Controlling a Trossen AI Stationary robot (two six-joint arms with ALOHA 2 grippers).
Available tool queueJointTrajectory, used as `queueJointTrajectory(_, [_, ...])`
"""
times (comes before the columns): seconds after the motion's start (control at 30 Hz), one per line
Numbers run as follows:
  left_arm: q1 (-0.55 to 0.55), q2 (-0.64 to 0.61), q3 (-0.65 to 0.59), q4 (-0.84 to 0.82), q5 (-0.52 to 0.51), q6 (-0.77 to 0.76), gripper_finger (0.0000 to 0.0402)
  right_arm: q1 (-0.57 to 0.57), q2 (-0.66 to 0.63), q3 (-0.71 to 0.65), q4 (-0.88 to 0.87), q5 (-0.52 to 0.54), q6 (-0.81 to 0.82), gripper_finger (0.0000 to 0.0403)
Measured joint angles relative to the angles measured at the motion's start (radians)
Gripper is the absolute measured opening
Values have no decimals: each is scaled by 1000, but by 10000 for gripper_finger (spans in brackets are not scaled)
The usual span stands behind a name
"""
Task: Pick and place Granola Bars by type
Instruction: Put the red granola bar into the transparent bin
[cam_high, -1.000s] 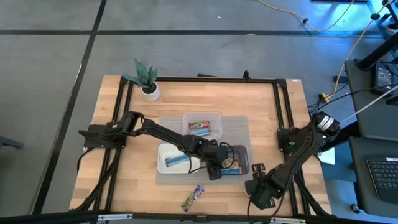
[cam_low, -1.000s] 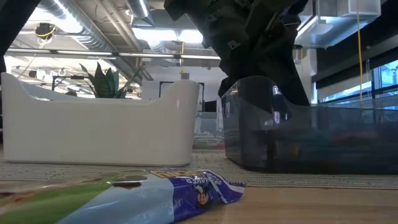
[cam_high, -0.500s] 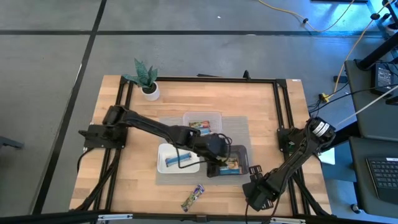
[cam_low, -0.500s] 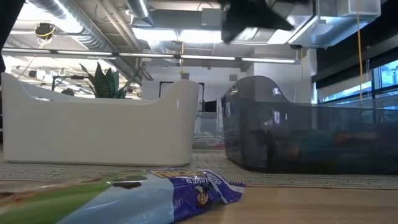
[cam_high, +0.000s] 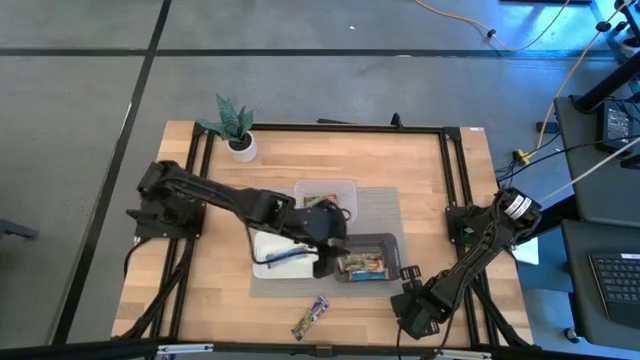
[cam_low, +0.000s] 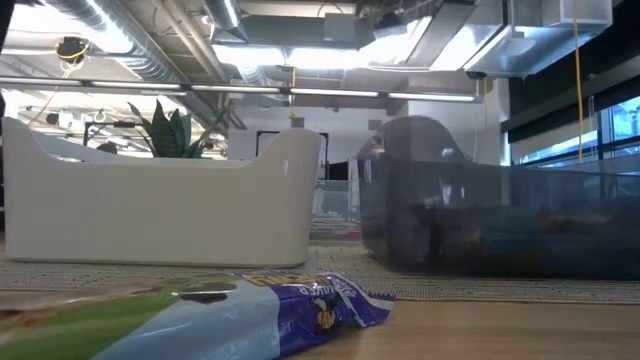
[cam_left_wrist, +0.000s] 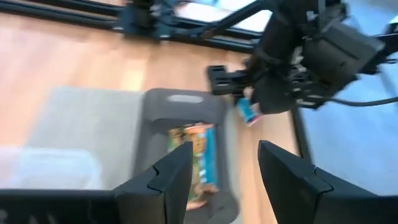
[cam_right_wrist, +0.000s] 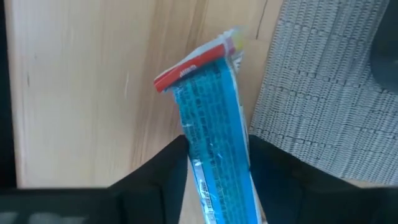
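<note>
Because the bars are being sorted by wrapper, each of the three trays on the grey woven mat (cam_high: 382, 205) is in use: the clear plastic tray (cam_high: 347, 187) at the far side holds brown and blue-labelled bars, the white rectangular tray (cam_high: 262, 262) on the left holds a long blue-wrapped bar (cam_high: 285, 256), and the dark smoky tray (cam_high: 390, 246) on the right holds orange-and-teal wrapped bars (cam_high: 362, 264). Above the gap between the white and dark trays hangs the left gripper (cam_high: 322, 262), its fingers (cam_left_wrist: 163, 180) spread wide and empty, so I judge a bar has just gone into the dark tray (the wrist view looks down on it at a slant). At the near right edge of the table the right gripper (cam_right_wrist: 217, 168) is closing on a blue-wrapped granola bar with a red end (cam_right_wrist: 208, 124), lying lengthwise between the fingers so it can be carried flat, probably to the white tray. One green-and-purple wrapped bar (cam_high: 311, 318) lies loose on the bare wood near the front edge, unsorted.
</note>
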Motion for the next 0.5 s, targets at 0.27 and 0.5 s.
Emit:
queueJointTrajectory(0.27, [-60,-77,0,-149,-223,-49,174,8,1,0,-20,-23,21,139])
queueJointTrajectory(0.5, [-87,-77,0,-159,-261,-49,173,8,10,80,-118,-42,0,136])
